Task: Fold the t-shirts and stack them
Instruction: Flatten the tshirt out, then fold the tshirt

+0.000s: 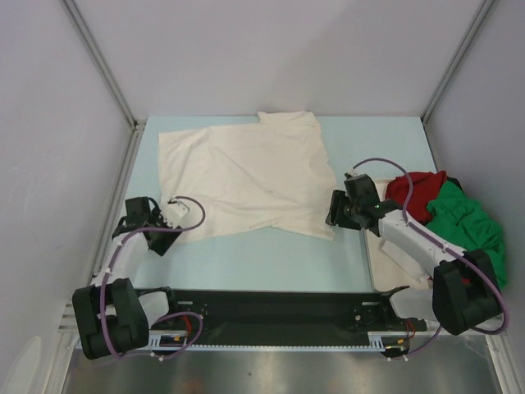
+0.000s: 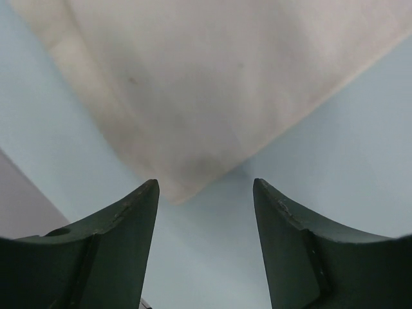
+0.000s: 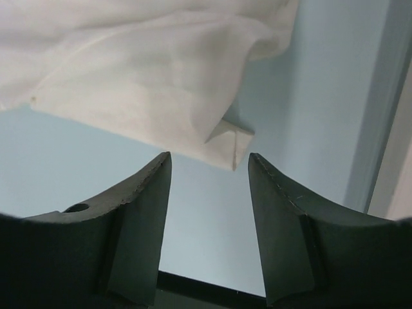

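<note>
Cream t-shirt (image 1: 246, 176) flat, left hand (image 2: 206, 187) and right hand (image 3: 209, 156) released beside its near corners

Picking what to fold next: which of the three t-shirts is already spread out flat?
The cream t-shirt, laid open in the middle. The red t-shirt and the green t-shirt are crumpled together in a heap on the right.

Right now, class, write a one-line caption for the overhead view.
Left gripper and right gripper at the near corners of a spread cream shirt; red shirt, green shirt heaped right.
</note>
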